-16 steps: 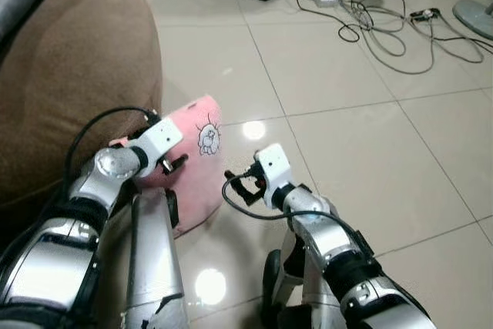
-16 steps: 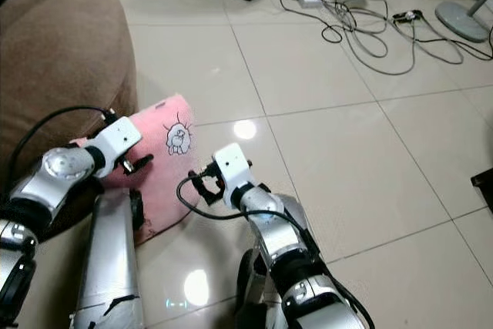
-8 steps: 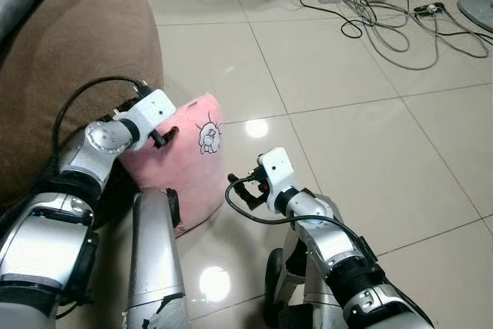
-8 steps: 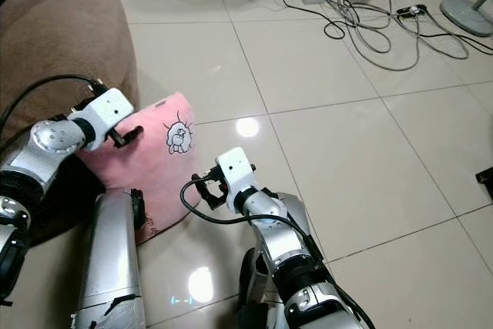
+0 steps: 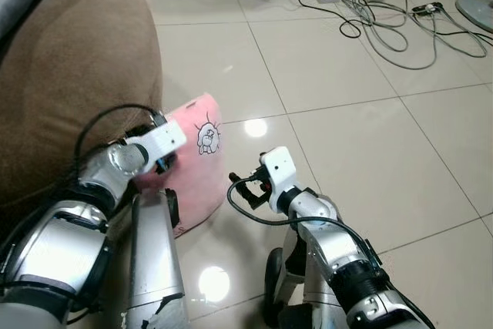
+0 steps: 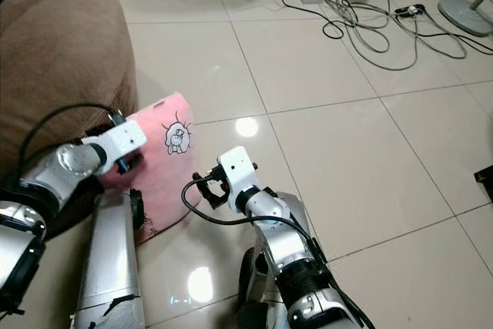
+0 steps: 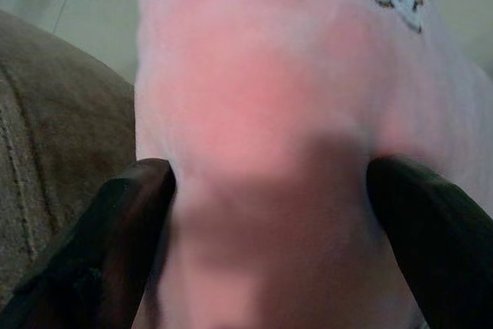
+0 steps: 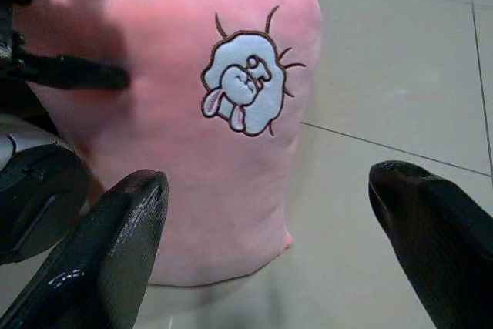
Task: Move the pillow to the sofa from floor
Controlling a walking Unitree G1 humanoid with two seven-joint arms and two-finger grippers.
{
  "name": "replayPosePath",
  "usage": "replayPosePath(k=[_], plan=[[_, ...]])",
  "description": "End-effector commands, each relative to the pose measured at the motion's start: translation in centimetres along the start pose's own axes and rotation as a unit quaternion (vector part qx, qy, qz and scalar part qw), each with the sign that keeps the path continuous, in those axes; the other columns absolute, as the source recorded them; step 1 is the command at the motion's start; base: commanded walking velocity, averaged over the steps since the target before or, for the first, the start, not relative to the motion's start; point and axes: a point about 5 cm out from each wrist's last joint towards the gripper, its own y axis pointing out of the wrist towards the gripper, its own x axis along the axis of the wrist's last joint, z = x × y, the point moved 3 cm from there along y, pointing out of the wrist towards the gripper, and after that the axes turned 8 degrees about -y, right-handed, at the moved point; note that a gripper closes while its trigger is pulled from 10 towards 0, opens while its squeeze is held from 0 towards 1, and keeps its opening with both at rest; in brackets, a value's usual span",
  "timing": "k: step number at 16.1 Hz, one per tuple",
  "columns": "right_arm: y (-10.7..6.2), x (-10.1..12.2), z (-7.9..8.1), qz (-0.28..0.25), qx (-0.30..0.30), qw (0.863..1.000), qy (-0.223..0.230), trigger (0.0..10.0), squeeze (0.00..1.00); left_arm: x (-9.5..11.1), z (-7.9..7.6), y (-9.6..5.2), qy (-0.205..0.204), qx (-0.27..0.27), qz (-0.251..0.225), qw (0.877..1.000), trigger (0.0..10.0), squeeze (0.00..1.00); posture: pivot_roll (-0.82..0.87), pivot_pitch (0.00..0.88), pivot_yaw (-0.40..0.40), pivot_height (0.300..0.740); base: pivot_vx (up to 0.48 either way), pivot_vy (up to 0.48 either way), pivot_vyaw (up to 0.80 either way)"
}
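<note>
Since half a second ago the left hand point(image 5: 163, 162) has moved only slightly, still at the pillow's top edge; the pillow point(image 5: 192, 167) itself has barely shifted. It stands on edge on the tiled floor point(image 5: 347, 136), leaning against the brown sofa point(image 5: 69, 75), rabbit patch facing the right side.

Left hand: in the left wrist view both fingers point(image 7: 123, 229) sit either side of a fold of pink fabric, still wide open, so it is not yet clamped on the pillow. Right hand point(image 8: 269, 244): fingers wide apart, hovering just short of the pillow's free face, not touching.

Risk: the open left fingers span a thick part of the pillow near one edge, with no grip yet. On lifting, the fabric may slide out or the pillow may swing and sag, brushing the robot's own leg point(image 5: 154, 260). The right hand's loose cable point(image 5: 243, 206) hangs near the pillow corner and could snag.
</note>
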Motion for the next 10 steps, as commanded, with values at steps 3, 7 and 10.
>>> replayPosePath(k=[3, 7, 10], plan=[[-0.8, -1.0, -0.1, 0.018, -0.001, 1.000, 0.003, 10.0, 0.00, -0.5, -0.8, 0.3, 0.022, 0.009, 0.020, 1.000, 10.0, 0.00, 0.16, 0.270, -0.169, 0.437, 0.000, 0.000, 0.00], [-1.2, -1.1, -0.2, 0.021, -0.005, 1.000, 0.004, 10.0, 0.00, -0.3, -0.5, 0.4, 0.004, 0.031, 0.015, 0.999, 10.0, 1.00, 0.14, 0.271, -0.169, 0.437, 0.000, 0.000, 0.00], [-1.6, -1.4, -0.2, 0.028, -0.007, 1.000, 0.004, 10.0, 0.00, 0.2, 0.2, 0.3, -0.002, 0.049, 0.004, 0.999, 10.0, 1.00, 0.14, 0.257, -0.170, 0.437, 0.000, 0.000, 0.00]])
